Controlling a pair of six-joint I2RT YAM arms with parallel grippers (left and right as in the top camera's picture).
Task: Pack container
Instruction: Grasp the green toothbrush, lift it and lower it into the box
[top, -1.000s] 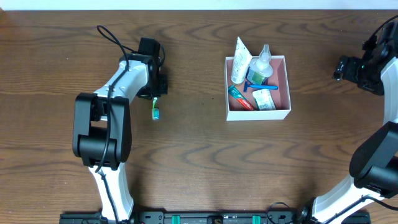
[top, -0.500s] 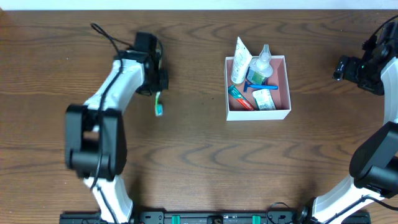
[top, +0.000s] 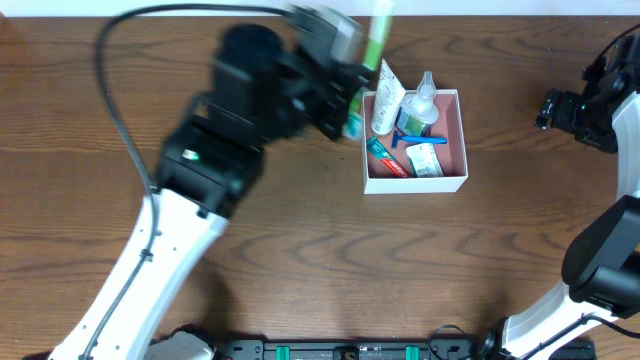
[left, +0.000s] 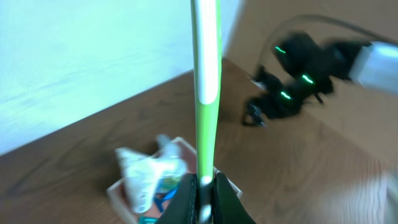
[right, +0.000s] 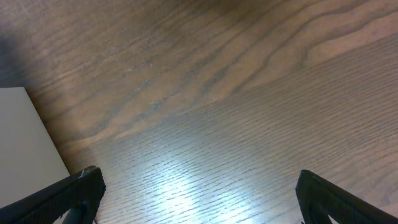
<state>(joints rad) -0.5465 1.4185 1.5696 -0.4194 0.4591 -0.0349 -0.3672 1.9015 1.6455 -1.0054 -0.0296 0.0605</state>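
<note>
The left gripper (left: 202, 194) is clenched on the toothbrush (left: 205, 74), pinching the low end of its green handle; in the wrist view the rest of the handle stands straight up out of the jaws. From overhead, that gripper hangs just off the box's (top: 463, 140) 10 o'clock corner, and the arm behind it is a blur. The box sits on the table (top: 300, 240) right of centre. It is already crowded: a white tube (top: 387, 100) leans over its 11 o'clock rim, a bottle (top: 425, 95) stands at 12, and smaller packets lie lower down.

The right gripper (right: 199, 199) is released, fingers spread wide over bare wood, well apart from the box at about its 3 o'clock.

I'd say the step in hand is bringing the toothbrush to the box. Next it needs to get over the pink floor, tilt to lie flat across the contents, miss the leaning tube, and only then let go.
</note>
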